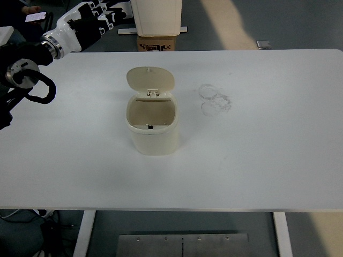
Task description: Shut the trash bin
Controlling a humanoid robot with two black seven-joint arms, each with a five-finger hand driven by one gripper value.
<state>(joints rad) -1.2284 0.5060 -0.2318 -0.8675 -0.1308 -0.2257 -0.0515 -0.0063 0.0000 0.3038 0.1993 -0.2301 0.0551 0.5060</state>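
A small cream trash bin stands upright near the middle of the white table. Its round lid is flipped up and back on its hinge, so the bin's empty inside shows. My left hand is raised at the upper left, beyond the table's far edge and well away from the bin. Its fingers are spread and hold nothing. My right arm does not show.
A cream cabinet on a cardboard box stands behind the table's far edge. Faint ring marks lie on the table right of the bin. A person's hand with a phone shows at the top left.
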